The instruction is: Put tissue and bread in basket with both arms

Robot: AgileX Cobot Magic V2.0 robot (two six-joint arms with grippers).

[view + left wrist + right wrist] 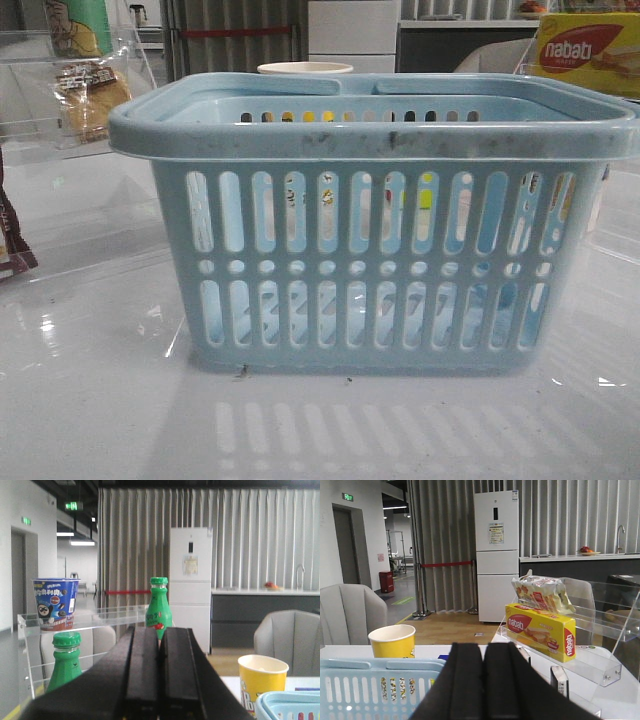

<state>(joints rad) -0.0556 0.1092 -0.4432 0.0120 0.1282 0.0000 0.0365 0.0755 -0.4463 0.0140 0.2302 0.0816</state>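
Left wrist view, left gripper [160, 680]: one, two black fingers pressed flat together, nothing between them.
Beyond it: two green bottles, one [158, 609] on the top of a clear acrylic shelf [75, 617], one [65, 662] lower down; one blue printed cup [55, 603] on the same shelf; one yellow paper cup [262, 680] beside a corner of the basket [290, 706].
Right wrist view, right gripper [484, 680]: one, both fingers closed against each other, empty.
Beyond it: basket [375, 685] rim just past the fingertips, the same yellow cup [393, 641] behind it; one yellow-red nabati box [540, 631] on a clear stand [590, 662], one pale snack bag [542, 594] leaning above the box.
Front view, basket [372, 245]: one, pale blue, slotted, upright at the middle of the white table [100, 420], both handles folded down on the scuffed rim; cup rim [305, 69] showing behind it.
Bread [90, 98]: one golden bun in a clear bag with a dark label, far left, on a clear shelf, outside the basket.
Tissue: cannot tell where; not made out in any view.
Dark packet [12, 245]: one, cut off at the left edge, on the table.
Nabati box [590, 52]: the same one, upper right.
Arms: neither seen in the front view.
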